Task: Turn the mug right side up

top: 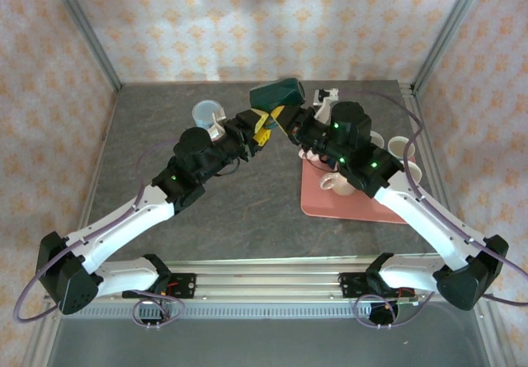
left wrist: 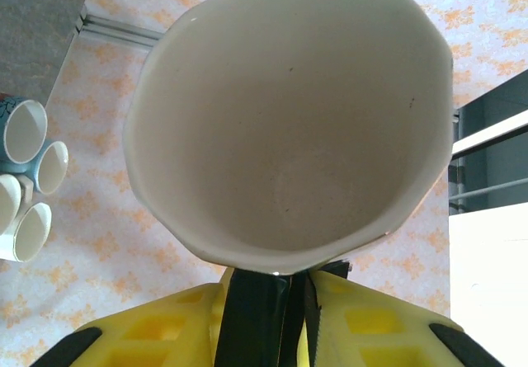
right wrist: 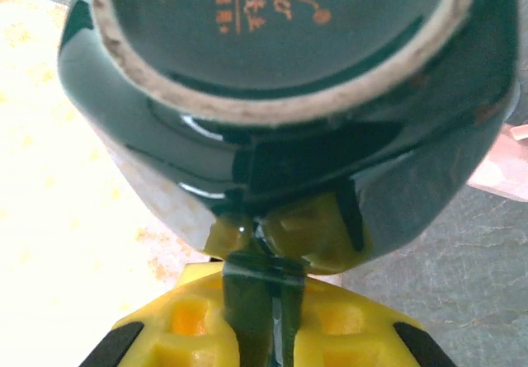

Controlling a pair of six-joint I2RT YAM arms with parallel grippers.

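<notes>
Biggest worry here is a handoff fumble. The mug (top: 279, 95) is up in the air over the middle of the desk's (top: 247, 210) far edge, lying on its side between the two arms. Its mouth faces the left arm and its base faces the right. The right pincer (right wrist: 272, 239) is clamped on the dark green handle, so that side looks like it's carrying the weight. The left pincer (left wrist: 276, 289) sits right at the handle with its fingers close together. From its own camera I can't tell whether it's actually biting the handle or just touching it. If the right lets go before the left has a real hold, the mug drops onto the desk, or onto the tray (top: 363, 209) of cups just beside it. A thin glazed handle is a slippery thing to pinch, so the mug could also swing or slide once it hangs from that one spot. And if both arms pull or twist against each other, something could pop loose. As for pose, both arms are stretched forward and angled inward from the near corners. Their wrists meet nose to nose just under the mug, left coming from the left side, right from over the tray.
</notes>
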